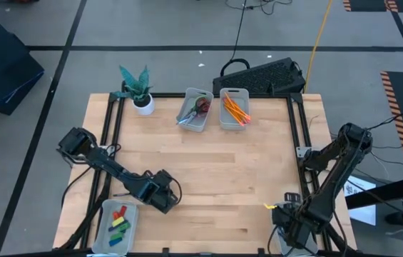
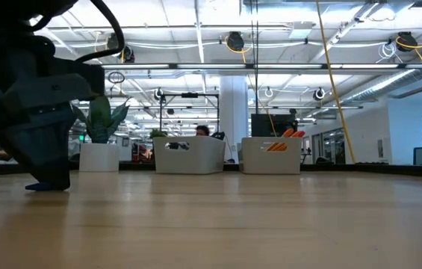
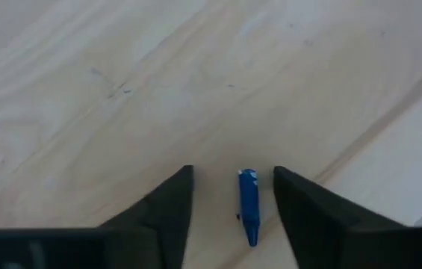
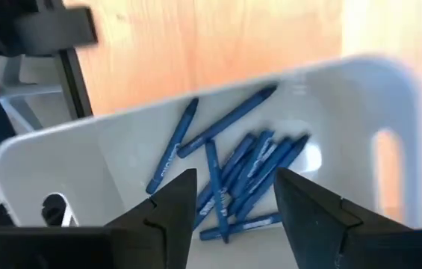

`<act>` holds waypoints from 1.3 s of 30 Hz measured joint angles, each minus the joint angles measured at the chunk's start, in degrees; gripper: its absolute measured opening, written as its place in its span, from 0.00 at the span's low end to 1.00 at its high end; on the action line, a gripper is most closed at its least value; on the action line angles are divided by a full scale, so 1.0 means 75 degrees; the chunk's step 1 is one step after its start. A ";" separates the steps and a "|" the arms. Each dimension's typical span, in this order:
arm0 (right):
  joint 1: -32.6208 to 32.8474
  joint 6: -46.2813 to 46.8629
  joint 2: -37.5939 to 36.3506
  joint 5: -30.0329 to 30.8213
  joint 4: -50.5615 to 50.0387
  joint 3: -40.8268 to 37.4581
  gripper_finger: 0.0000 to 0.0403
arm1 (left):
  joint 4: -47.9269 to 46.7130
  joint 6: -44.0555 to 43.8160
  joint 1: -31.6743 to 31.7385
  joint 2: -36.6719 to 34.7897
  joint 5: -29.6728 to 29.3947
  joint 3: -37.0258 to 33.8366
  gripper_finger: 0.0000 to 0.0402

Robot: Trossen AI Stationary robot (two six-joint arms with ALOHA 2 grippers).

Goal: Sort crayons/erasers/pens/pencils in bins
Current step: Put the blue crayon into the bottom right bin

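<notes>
1. The left gripper (image 3: pixel 233 202) was open at the counter (image 1: pixel 208 171), fingers straddling a blue crayon (image 3: pixel 249 205) near the eraser bin (image 1: pixel 103 230).
2. Advised: close squarely on the crayon's middle before lifting.
3. The right gripper (image 4: pixel 233 198) hung open above the crayon bin.

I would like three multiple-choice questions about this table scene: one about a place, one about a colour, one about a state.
1. Where is the pale translucent plastic bin with the long orange pencils?
A. far edge, beside the scissors bin
B. near left corner
C. under the right arm

2. What colour is the short crayon between the left pincer fingers?
A. red
B. blue
C. green

3. How is the left pincer?
A. shut on the crayon
B. open around the crayon
C. away from the table

Answers: 1 A, the high view shows it there. 2 B, the left wrist view shows blue. 3 B, gaps show on both sides.
</notes>
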 joint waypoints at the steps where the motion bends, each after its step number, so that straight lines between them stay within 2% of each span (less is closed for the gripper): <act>1: -0.0072 -0.0201 0.0000 0.0128 -0.0232 0.0183 0.42 | -0.0040 -0.0161 0.0000 0.0003 0.0007 0.0000 0.46; 5: -0.0408 -0.1146 -0.0006 0.0988 -0.0846 0.0789 0.42 | -0.0124 -0.0456 0.0012 0.0009 0.0095 -0.0006 0.26; 8: -0.0713 -0.1902 -0.0003 0.1682 -0.0702 0.0923 0.42 | -0.0055 -0.0458 0.0009 0.0015 0.0180 -0.0015 0.13; 11: -0.1010 -0.2632 -0.0003 0.1987 -0.0298 0.0917 0.42 | -0.0037 -0.0458 0.0008 0.0015 0.0305 -0.0015 0.04; 14: -0.1302 -0.3403 -0.0003 0.2234 0.0254 0.0846 0.42 | -0.0047 -0.0476 0.0000 -0.0033 0.0355 -0.0020 0.03; 20: -0.1776 -0.5135 -0.0003 0.3128 0.1953 0.0563 0.42 | 0.0033 -0.0017 -0.0015 -0.0712 0.0086 0.0129 0.09; 24: -0.1818 -0.5930 -0.0003 0.4361 0.4065 -0.0099 0.42 | 0.1103 0.0980 -0.0072 -0.1351 -0.1373 0.0322 0.08; 28: -0.2073 -0.6441 0.0000 0.5156 0.7346 -0.1349 0.42 | 0.3631 0.3020 -0.0065 -0.1544 -0.2411 0.0300 0.05; 34: -0.3016 -0.6957 0.0003 0.5177 1.3108 -0.3210 0.42 | 0.7895 0.6597 0.0174 -0.1227 -0.2723 0.0318 0.07; 36: -0.3255 -0.7276 0.0003 0.4912 1.4129 -0.3469 0.42 | 0.8804 0.7343 0.0304 -0.1103 -0.2734 0.0318 0.08; 39: -0.3540 -0.7418 0.0003 0.4192 1.4461 -0.3468 0.42 | 0.9588 0.7973 0.0602 -0.0842 -0.2348 0.0319 0.07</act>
